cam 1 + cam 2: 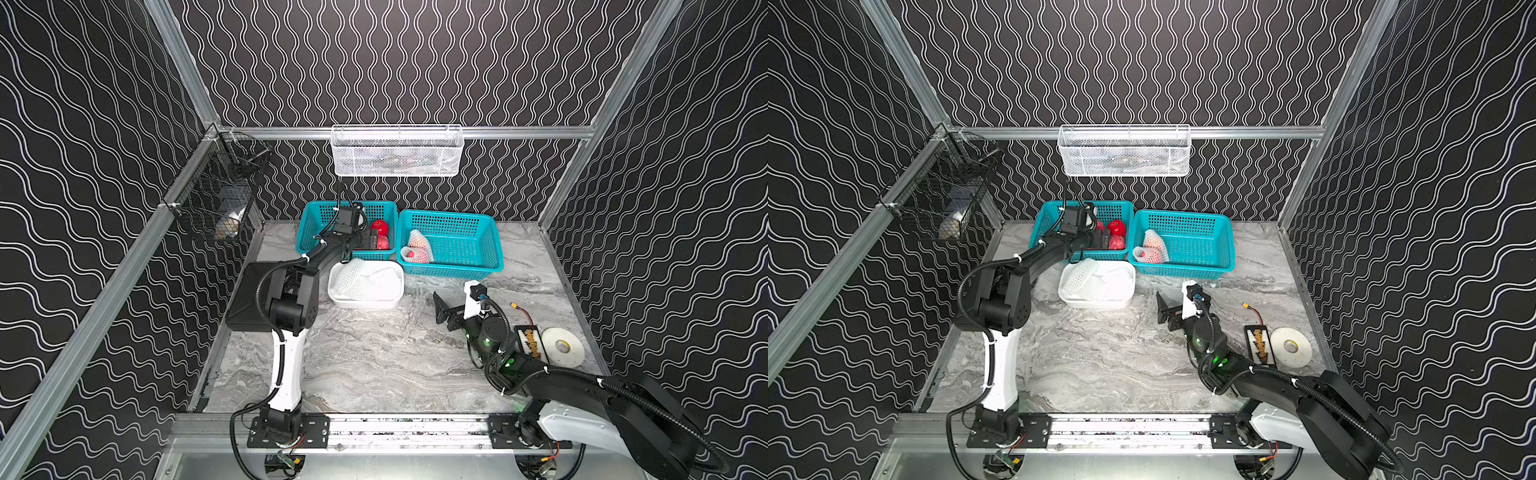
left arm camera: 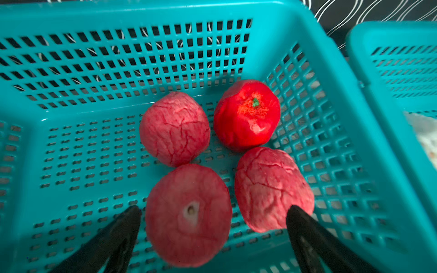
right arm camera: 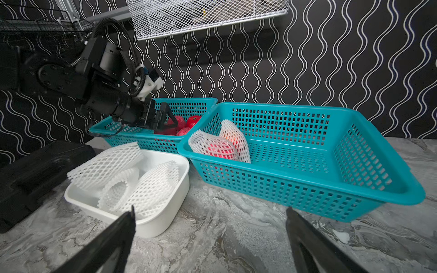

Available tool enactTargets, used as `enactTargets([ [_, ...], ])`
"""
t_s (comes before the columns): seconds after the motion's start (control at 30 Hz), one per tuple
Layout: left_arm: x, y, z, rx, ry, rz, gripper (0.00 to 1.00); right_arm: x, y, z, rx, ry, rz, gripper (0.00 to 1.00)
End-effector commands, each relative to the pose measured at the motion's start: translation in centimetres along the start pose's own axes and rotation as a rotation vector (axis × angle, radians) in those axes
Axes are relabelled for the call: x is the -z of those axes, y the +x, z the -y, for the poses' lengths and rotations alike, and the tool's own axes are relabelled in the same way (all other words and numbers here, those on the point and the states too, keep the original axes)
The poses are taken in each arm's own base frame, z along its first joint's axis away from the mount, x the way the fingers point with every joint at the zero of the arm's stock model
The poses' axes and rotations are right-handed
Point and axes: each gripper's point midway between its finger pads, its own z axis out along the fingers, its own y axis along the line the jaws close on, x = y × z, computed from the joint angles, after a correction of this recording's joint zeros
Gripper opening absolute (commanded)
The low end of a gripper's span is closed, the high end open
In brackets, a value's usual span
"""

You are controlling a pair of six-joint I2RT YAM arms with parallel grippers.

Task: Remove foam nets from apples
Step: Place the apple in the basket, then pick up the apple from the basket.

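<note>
Only the left wrist view shows us four bare apples (image 2: pixel 175 128); nearest apple (image 2: pixel 189 215) seemingly points core-up; left gripper (image 2: pixel 214 210) spread, empty.

Glossy apple (image 2: pixel 247 114); crackled matt apples (image 2: pixel 175 128); perforated plastic basket (image 2: pixel 118 59)

Bright, even light; warped wrist views.
We see glare on the red apple (image 2: pixel 247 115) beyond the left claw (image 2: pixel 214 209), blur on the pink apple (image 2: pixel 186 236) between its jaws.
</note>
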Motion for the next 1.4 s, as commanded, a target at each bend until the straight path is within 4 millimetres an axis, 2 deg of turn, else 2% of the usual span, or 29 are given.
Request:
enactTargets([
  [0.0, 2.6, -2.4, 0.7, 0.01, 0.032, 0.073, 0.99, -0.2, -1.0, -0.1, -0.023, -0.002, 0.052, 1.0],
  [0.17, 6.9, -4.1, 1.5, 0.053, 0.075, 0.155, 0.99, -0.1, -1.2, 0.7, -0.047, 0.045, 0.072, 1.0],
  [0.27, 10.2, -4.9, 1.7, 0.076, 0.089, 0.195, 0.99, 0.7, -2.6, 1.8, -0.109, 0.059, 0.15, 1.0],
  [0.33, 12.6, -5.1, 2.1, 0.097, 0.11, 0.21, 0.99, 0.5, -4.0, 1.8, -0.129, 0.042, 0.164, 1.0],
  [0.4, 15.2, -5.3, 2.8, 0.117, 0.149, 0.239, 0.99, -0.6, -4.6, 1.6, -0.148, 0.014, 0.072, 1.0],
  [0.5, 18.9, -4.8, 3.7, 0.131, 0.158, 0.286, 0.99, -2.8, -5.9, 2.9, -0.248, -0.021, -0.036, 1.0],
  [0.57, 20.9, -3.7, 4.5, 0.151, 0.171, 0.301, 0.99, -4.8, -6.4, 3.7, -0.319, -0.056, -0.124, 1.0],
  [0.63, 22.5, -1.8, 5.8, 0.165, 0.174, 0.33, 0.99, -7.3, -6.0, 4.2, -0.375, -0.067, -0.269, 1.0],
  [0.67, 22.7, -0.6, 6.2, 0.173, 0.168, 0.328, 0.99, -8.4, -5.7, 3.9, -0.39, -0.085, -0.346, 1.0],
  [0.8, 24.2, 4.6, 10.7, 0.15, 0.243, 0.307, 0.99, -12.8, -4.0, 2.6, -0.356, -0.163, -0.57, 1.0],
  [0.93, 24.7, 9.5, 14.4, 0.063, 0.318, 0.198, 0.99, -15.6, -1.3, 3.2, -0.417, -0.197, -0.727, 1.0],
  [1.03, 25.1, 12.3, 14.7, 0.024, 0.308, 0.142, 0.99, -16.9, 0.6, 2.9, -0.399, -0.267, -0.806, 1.0],
  [1.13, 25.5, 14.1, 14.4, 0.005, 0.321, 0.124, 0.99, -17.9, 2.8, 3.3, -0.363, -0.281, -0.864, 1.0],
  [1.17, 25.5, 14.5, 14.1, 0.0, 0.31, 0.112, 0.99, -18.2, 3.2, 3.5, -0.378, -0.282, -0.885, 1.0],
  [1.2, 25.5, 14.8, 14.0, -0.01, 0.305, 0.107, 0.99, -18.4, 4.6, 3.6, -0.409, -0.284, -0.931, 1.0],
  [1.37, 25.0, 16.0, 13.7, -0.037, 0.298, 0.076, 0.99, -19.5, 6.4, 3.5, -0.546, -0.25, -0.963, 1.0],
])
